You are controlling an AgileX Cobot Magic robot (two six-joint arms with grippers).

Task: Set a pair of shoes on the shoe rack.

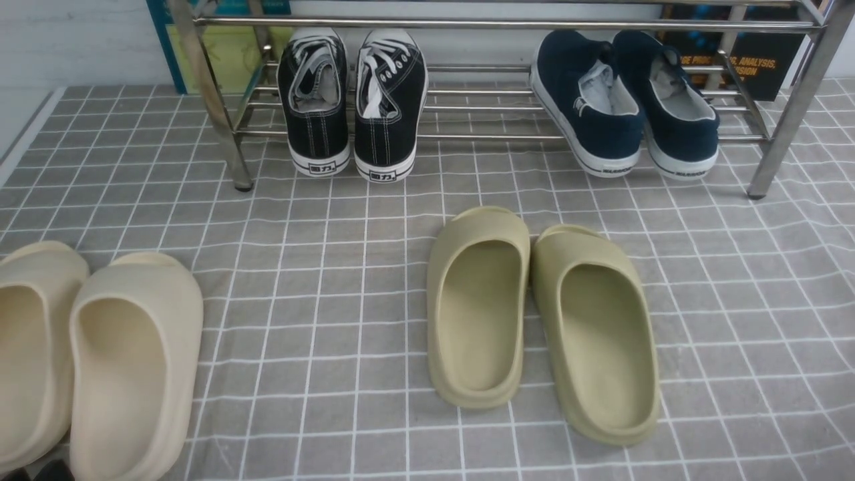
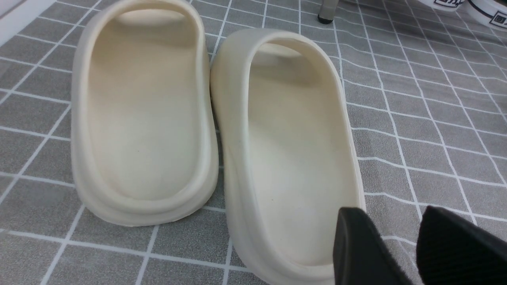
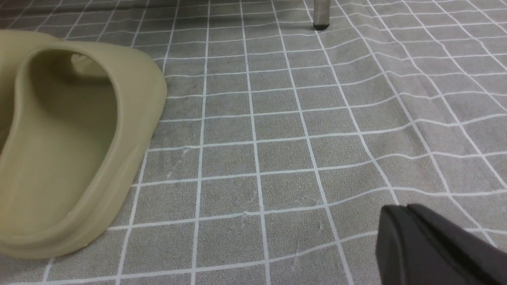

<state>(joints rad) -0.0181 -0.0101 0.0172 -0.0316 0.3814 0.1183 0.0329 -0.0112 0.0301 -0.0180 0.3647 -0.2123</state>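
Note:
The pair of navy-blue slip-on shoes, left one (image 1: 588,100) and right one (image 1: 681,110), rests side by side on the right part of the silver shoe rack (image 1: 467,24), on its lower bars, white-soled heels toward me. My left gripper (image 2: 392,217) is open and empty, low over the mat beside a cream slipper's heel. My right gripper (image 3: 400,211) is shut and empty above bare mat. Only the left gripper's fingertips show in the front view, at the bottom left edge. One rack leg shows in the left wrist view (image 2: 326,12) and one in the right wrist view (image 3: 321,16).
Black lace-up sneakers (image 1: 351,100) sit on the rack's left part. Two olive slippers (image 1: 534,314) lie on the grey grid mat (image 1: 320,280) in the middle, one also in the right wrist view (image 3: 67,138). Two cream slippers (image 1: 100,361) lie at the near left, also in the left wrist view (image 2: 293,150).

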